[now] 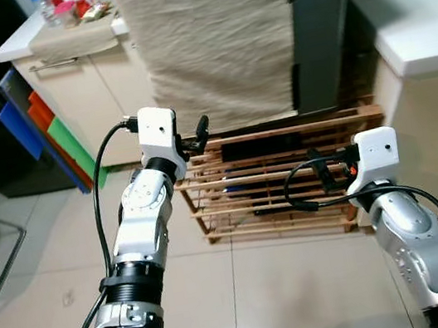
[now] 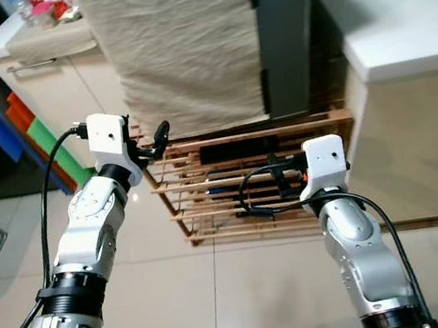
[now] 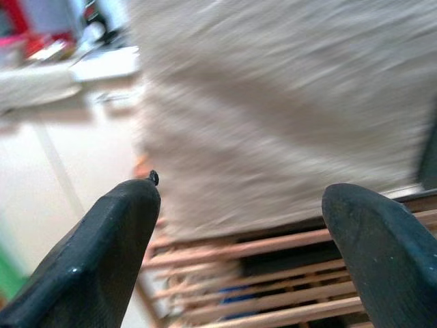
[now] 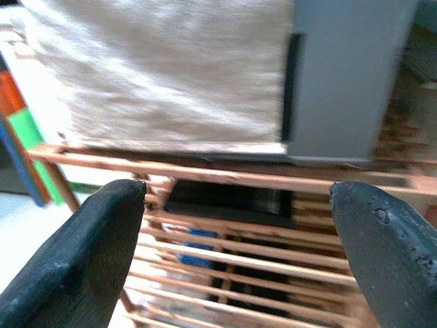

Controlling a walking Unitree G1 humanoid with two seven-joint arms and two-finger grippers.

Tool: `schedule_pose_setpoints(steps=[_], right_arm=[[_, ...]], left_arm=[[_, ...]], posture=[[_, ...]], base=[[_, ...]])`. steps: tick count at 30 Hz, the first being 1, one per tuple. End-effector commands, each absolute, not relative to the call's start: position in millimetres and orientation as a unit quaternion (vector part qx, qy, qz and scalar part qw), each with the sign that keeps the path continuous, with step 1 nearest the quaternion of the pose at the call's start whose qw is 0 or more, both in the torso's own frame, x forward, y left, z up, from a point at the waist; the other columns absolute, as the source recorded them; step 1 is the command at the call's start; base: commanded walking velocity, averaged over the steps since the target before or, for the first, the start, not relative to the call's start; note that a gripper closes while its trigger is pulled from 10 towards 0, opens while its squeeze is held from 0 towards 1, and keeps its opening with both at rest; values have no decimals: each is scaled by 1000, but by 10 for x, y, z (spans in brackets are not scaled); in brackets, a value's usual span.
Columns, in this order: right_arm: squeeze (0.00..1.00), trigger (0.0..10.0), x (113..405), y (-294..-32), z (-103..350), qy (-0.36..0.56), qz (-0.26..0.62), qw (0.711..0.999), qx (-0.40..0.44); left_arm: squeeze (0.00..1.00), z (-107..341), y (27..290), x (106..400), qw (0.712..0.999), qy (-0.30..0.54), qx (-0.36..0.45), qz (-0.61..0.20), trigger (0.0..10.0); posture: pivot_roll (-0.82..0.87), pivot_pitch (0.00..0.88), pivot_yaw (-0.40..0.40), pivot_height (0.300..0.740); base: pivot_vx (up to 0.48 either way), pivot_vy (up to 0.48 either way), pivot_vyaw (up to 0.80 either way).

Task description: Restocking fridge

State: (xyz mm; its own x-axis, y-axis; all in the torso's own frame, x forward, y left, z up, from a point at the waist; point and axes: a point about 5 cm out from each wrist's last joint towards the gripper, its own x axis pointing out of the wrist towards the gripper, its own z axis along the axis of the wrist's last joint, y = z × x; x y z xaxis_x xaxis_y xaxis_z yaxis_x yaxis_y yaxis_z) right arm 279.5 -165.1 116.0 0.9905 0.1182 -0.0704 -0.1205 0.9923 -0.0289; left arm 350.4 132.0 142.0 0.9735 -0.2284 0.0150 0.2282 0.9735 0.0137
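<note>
A grey fridge stands on a wooden slatted rack, with a beige cloth draped over its front. Both arms are raised before it. My left gripper is open and empty, held at the rack's upper left corner, below the cloth's hem. To the right, my right gripper is also open and empty, level with the rack's middle slats. A blue object lies inside the rack behind the slats.
A white counter with red packets and a bottle stands at the back left, with blue, orange and green boards leaning against its cabinet. A white counter fills the right side. Pale floor tiles lie underfoot.
</note>
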Motion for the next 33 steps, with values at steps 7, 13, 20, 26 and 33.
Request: schedule_pose_setpoints(steps=[7,13,20,26,33], right_arm=[[43,10000,2767,-1789,1160,20,33,999,-35],[43,10000,2766,-1824,1156,18,17,999,-30],[43,10000,2729,-1763,1129,14,13,999,-34],[27,10000,2708,-1706,1117,11,32,997,-63],[31,10000,2708,-1567,1210,-17,67,994,-82]], left_arm=[[0,1375,1354,3483,995,9,1,-100,10000],[0,1348,1384,3487,995,16,-6,-99,10000],[0,1260,1346,3461,994,32,0,-106,10000],[0,1261,1379,3498,996,28,19,-88,10000],[0,1310,1317,3496,995,13,32,-97,10000]], posture=[[-140,0,133,740],[-139,0,135,740],[-150,0,146,740],[-154,0,148,740],[-155,0,149,740]], base=[[0,447,0],[0,477,0],[0,480,-724],[0,480,-345],[0,69,0]])
